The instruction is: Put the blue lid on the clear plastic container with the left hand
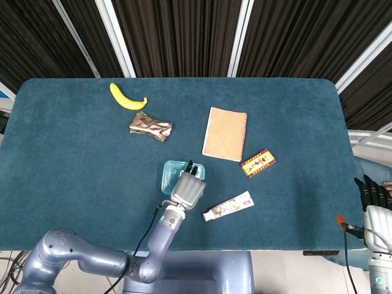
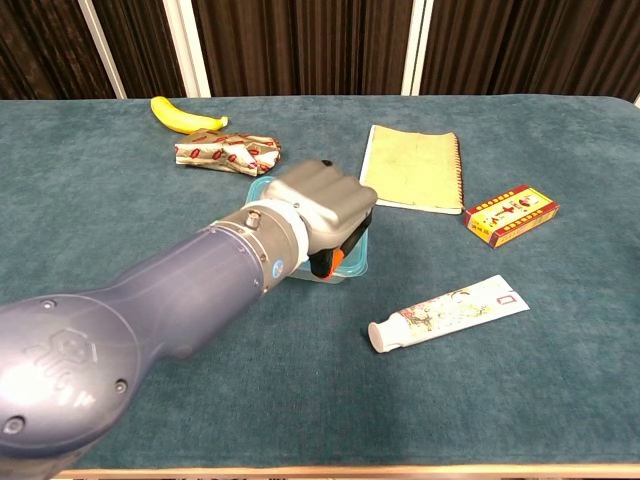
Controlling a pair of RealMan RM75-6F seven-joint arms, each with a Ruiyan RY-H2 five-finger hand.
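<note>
Although the left hand [image 1: 188,188] covers much of it, the blue lid [image 1: 173,173] shows in the head view as a blue-rimmed rectangle near the middle of the table [image 1: 73,159], and it appears to sit on the clear plastic container [image 2: 352,268], whose pale wall shows under the hand in the chest view. The container lies at about 11 o'clock from the hand's knuckles, directly under the dark fingertips [image 1: 191,166], which reach over its far right part. Its long axis runs roughly 3 to 9 o'clock in the head view, across the forearm.

The fingers are curled downward over the lid's edge; whether they pinch the rim or only press on it I cannot tell, since the back of the hand hides the contact in both views. My judgement is that the lid is placed or nearly so, and what remains is to press it flush and let go.

The right hand [image 1: 375,205] hangs off the table's edge at 4 o'clock, well apart, fingers together and straight, holding nothing. The left hand is by far the nearer. A toothpaste tube [image 1: 228,206] lies just beside the left hand at 4 o'clock.
</note>
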